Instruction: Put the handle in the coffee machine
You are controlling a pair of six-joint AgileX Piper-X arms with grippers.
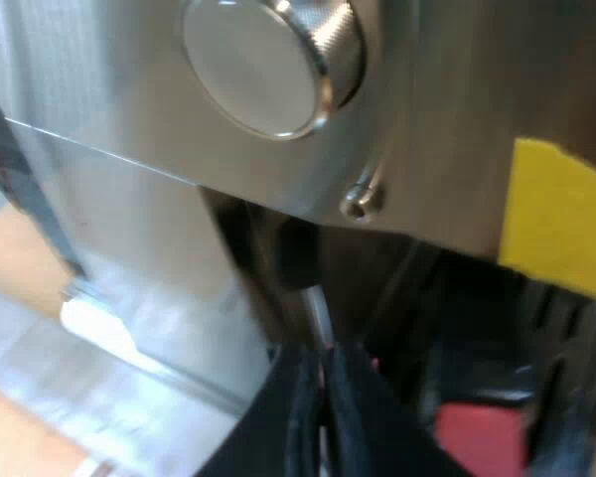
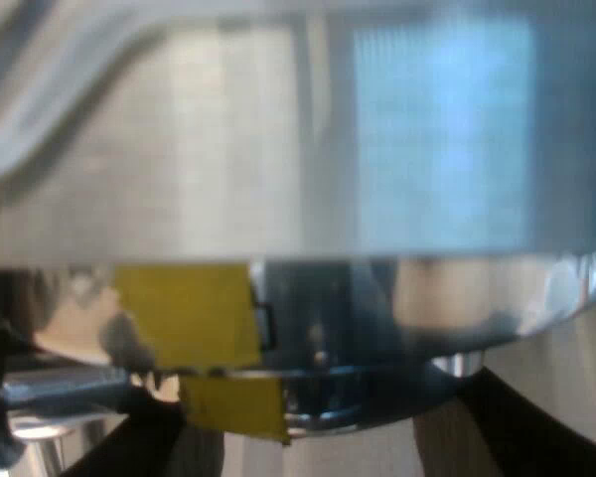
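Two black fingers of the left end effector (image 1: 323, 363) stand pressed almost together just under the front of the espresso machine (image 1: 129, 119), with only a thin pale sliver between their tips. I cannot tell what, if anything, is pinched there.

Close beside these fingers, in the dark recess below the machine's steel front panel, sits a red end (image 1: 482, 437) that looks like the end of the handle. The rest of the handle is lost in shadow, so I cannot tell whether it is locked into the machine or loose.

On the panel above the recess is a round knob (image 1: 268, 60) with a knurled edge. Nearer the panel's lower edge is a small shiny stud (image 1: 361, 202), and a yellow patch (image 1: 556, 214) is stuck on close by. Past the machine's side, pale wood of the bench (image 1: 15, 263) shows.

The right end effector (image 2: 323, 427) is held very near the machine's brushed steel body (image 2: 278, 149). Its fingers (image 2: 536, 427) are spread wide apart and nothing is gripped between them. They sit just beneath a curved chrome rim (image 2: 377, 397) on the machine's underside. Yellow patches (image 2: 189, 313) lie on and against that rim, and the polished metal mirrors them.
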